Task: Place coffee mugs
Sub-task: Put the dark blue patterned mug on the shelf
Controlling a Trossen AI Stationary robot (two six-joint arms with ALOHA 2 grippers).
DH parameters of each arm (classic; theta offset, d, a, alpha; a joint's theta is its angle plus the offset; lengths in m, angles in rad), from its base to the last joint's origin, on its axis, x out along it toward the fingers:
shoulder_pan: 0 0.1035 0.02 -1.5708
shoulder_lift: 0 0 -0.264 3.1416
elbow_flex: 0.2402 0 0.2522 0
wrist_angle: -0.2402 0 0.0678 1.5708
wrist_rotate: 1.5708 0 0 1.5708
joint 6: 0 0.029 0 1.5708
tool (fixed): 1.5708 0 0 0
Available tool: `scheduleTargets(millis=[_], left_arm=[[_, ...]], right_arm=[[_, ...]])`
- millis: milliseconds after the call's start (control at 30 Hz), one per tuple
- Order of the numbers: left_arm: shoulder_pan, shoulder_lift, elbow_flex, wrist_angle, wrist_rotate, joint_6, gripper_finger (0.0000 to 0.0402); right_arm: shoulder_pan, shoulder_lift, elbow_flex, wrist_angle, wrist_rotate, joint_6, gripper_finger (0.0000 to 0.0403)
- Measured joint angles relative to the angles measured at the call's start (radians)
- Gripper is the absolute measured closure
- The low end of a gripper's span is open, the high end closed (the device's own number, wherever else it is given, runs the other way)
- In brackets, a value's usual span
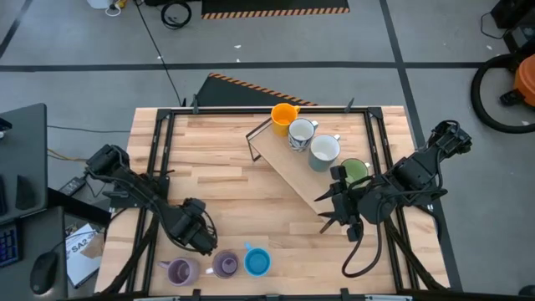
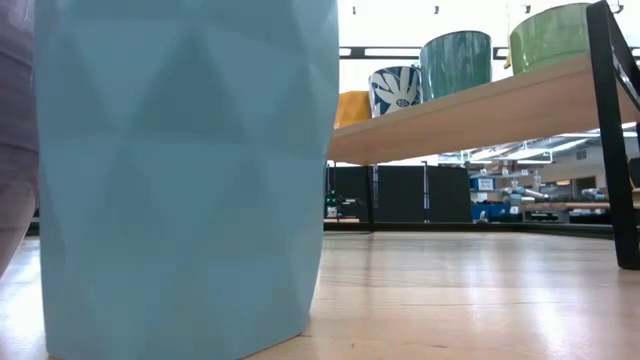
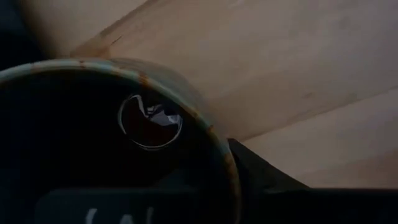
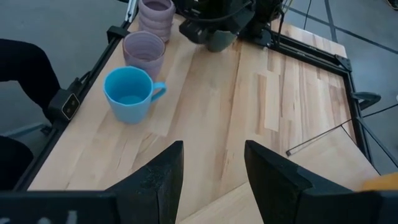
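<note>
L fingers [image 3: 261, 180] clamp dark mug [image 3: 112, 124]; R gripper [image 4: 211, 180] open.

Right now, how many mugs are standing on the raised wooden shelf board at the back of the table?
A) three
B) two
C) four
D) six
C: the high view shows four in a row on the slanted wooden shelf board: the orange mug, the white patterned mug, the pale grey mug and the green mug.
</note>
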Motion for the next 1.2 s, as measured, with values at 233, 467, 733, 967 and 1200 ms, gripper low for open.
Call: scheduleTargets(millis=[233,467,733,967,1200], left_arm=[[0.034,-0.009,0.087,-0.020,-0.010,0.333,0.0359],[0.111,-0.027,0.254,-0.041,-0.042,0.931,0.0359],[0.198,-0.027,0.386,-0.048,-0.168,1.544,0.0354],[0.305,-0.027,0.443,-0.042,-0.320,1.865,0.0352],[0.386,-0.027,0.454,-0.005,-0.391,2.177,0.0351]], right_arm=[[-0.017,0.000,0.000,-0.028,-0.001,0.025,0.0227],[-0.054,-0.001,0.000,-0.074,-0.002,0.105,0.0227],[-0.069,-0.001,0.000,-0.120,-0.030,0.245,0.0227],[-0.069,-0.002,0.000,-0.140,-0.050,0.299,0.0227],[-0.094,-0.010,0.019,-0.143,-0.032,0.343,0.0227]])
